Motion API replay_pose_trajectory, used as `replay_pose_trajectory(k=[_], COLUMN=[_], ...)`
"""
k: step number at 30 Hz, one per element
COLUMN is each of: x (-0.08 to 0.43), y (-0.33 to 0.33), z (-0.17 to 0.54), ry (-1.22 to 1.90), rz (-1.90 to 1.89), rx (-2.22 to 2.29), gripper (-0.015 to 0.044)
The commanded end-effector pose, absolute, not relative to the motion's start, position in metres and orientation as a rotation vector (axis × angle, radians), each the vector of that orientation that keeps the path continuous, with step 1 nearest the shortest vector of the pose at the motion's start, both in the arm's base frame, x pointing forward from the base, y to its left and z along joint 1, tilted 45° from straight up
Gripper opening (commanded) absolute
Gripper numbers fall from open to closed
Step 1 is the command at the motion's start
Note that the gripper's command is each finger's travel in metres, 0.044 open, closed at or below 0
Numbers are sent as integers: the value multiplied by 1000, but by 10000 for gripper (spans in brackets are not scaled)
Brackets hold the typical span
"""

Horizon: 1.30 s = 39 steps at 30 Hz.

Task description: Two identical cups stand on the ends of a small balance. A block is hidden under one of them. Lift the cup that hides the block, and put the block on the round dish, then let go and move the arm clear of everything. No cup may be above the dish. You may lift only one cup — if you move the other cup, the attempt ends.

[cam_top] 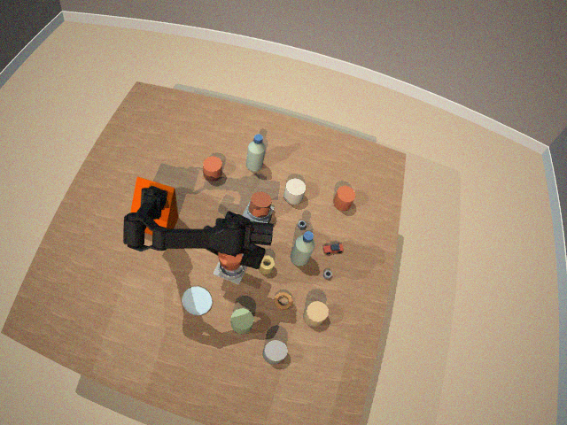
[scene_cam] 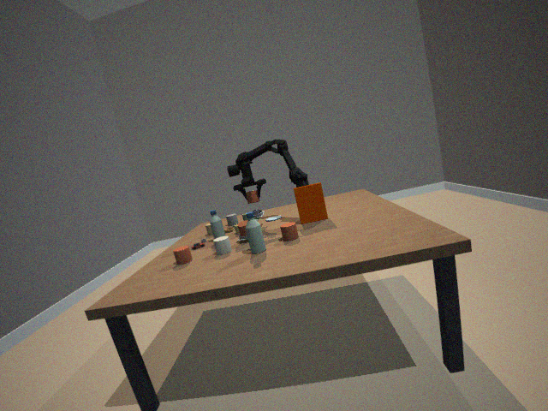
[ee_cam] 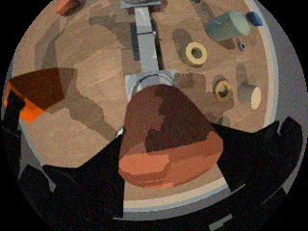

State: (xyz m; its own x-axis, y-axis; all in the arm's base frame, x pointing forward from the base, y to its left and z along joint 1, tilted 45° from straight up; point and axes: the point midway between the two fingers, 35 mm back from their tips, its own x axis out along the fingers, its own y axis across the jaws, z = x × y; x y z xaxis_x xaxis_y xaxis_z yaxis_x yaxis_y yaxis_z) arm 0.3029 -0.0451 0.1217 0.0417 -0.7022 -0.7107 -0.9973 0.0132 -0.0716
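My gripper (scene_cam: 253, 194) (ee_cam: 164, 131) is shut on a red cup (cam_top: 229, 259) (scene_cam: 253, 197) (ee_cam: 166, 164), which hangs between the fingers above one end of the grey balance (ee_cam: 146, 53). The cup is clear of the balance, its wide rim downward in the exterior view being too small to confirm. The other red cup (cam_top: 260, 204) (scene_cam: 242, 229) stands on the balance's far end. The pale blue round dish (cam_top: 197, 300) (scene_cam: 273, 218) has nothing on it. I cannot see a block; the held cup and the arm hide most of the pan beneath.
An orange panel (scene_cam: 311, 203) (ee_cam: 38, 91) stands beside the arm's base. Two bottles (cam_top: 255, 155) (cam_top: 302, 251) stand near the balance. A green cup (cam_top: 241, 320) stands near the dish. A yellow ring (ee_cam: 189, 53), a toy car (cam_top: 332, 248) and several other cups lie or stand around.
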Motion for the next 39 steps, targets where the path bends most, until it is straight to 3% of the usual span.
replay_pose_trajectory(k=[1, 39], x=[304, 302], y=[-39, -42], z=[129, 126], ry=[1705, 1718], rz=[648, 657], rx=[-1751, -1748], gripper=[0, 0])
